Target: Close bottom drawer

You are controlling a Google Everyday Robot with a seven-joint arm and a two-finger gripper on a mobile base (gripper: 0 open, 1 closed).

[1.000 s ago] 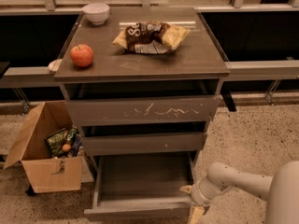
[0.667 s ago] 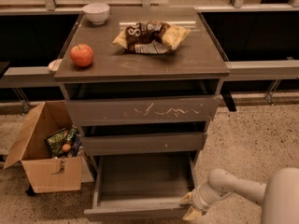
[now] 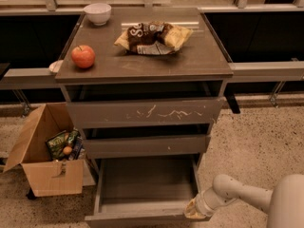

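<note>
The bottom drawer is the lowest of three grey-brown drawers and stands pulled far out, an empty shallow tray with its plain front at the lower edge of the view. My gripper is at the right end of that front, low at the picture's bottom, with the white arm reaching in from the lower right. It appears to touch the drawer's front right corner.
Above are the drawer with white scratches and the one with a white speck, both slightly out. On the cabinet top lie an apple, a white bowl and a snack bag. An open cardboard box stands on the floor to the left.
My gripper and arm have moved left and down, closing in on the right end of the bottom drawer's front. The drawer looks about as far out as before.
</note>
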